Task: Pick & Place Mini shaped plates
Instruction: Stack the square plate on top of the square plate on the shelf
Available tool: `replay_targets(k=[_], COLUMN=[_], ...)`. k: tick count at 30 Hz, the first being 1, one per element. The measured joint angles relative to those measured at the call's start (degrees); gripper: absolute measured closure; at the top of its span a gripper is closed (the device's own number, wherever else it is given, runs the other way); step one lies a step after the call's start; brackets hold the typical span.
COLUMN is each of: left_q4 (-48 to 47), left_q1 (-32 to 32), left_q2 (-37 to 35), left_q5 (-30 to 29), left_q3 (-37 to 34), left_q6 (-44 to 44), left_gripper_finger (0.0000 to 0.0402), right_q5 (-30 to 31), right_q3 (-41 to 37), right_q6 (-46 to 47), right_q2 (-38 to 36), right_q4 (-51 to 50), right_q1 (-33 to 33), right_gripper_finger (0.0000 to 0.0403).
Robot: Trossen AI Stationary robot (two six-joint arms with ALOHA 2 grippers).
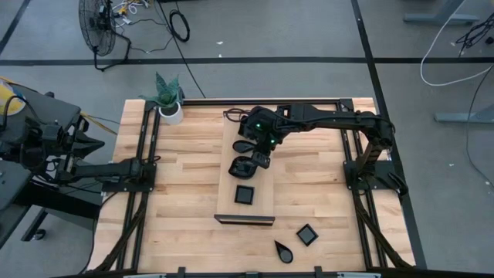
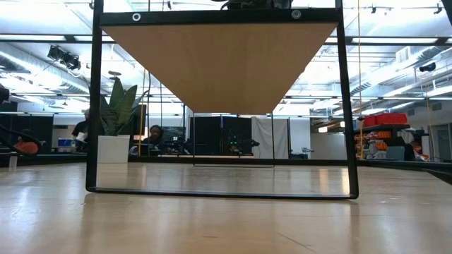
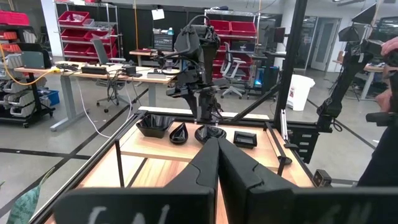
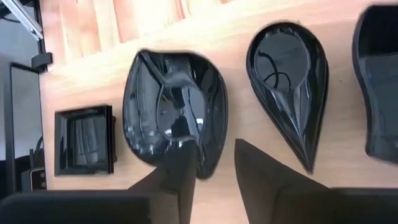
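Observation:
Several glossy black mini shaped plates lie on a long pale wooden board point(image 1: 261, 207) at the table's middle: a square one point(image 1: 245, 194), a leaf-shaped one point(image 4: 168, 93), a teardrop point(image 4: 289, 74) and a wavy-rimmed bowl point(image 3: 154, 124). All rest flat on their bases. My right gripper point(image 4: 214, 149) stands open just over the leaf plate, slanting down from the table's right. One finger point(image 4: 181, 163) is over the plate's rim and the other beside it over the board. Two more plates, a square point(image 1: 307, 234) and a teardrop point(image 1: 284, 251), lie on the table near its front edge. My left gripper point(image 3: 217, 155) waits shut at the table's left edge. My right gripper has one finger over the leaf plate's rim point(image 4: 198, 163), coming at it slanting down from the table's right. The plate lies flat on the board. Whether that finger touches the rim, I cannot tell.
A white pot with a green plant point(image 1: 168, 99) stands at the table's far left corner. Black frame rails run along the left point(image 1: 137, 201) and right point(image 1: 356, 166) sides. Bare wood lies left of the board point(image 1: 185, 193).

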Motion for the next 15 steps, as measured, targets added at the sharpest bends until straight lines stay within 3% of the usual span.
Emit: replay_targets(k=[7,15], left_q4=[0.0,0.0], left_q1=[0.0,0.0], left_q2=[0.0,0.0], left_q5=[0.0,0.0], left_q3=[0.0,0.0], left_q6=[0.0,0.0], left_gripper_finger=[0.0387,0.0387], right_q5=[0.1,1.0], right_q3=[-0.1,-0.1], right_q6=[-3.4,-10.7], right_q2=[-2.0,-4.7], right_q4=[-1.9,-4.5], right_q1=[1.0,2.3], right_gripper_finger=[0.0271,0.0273])
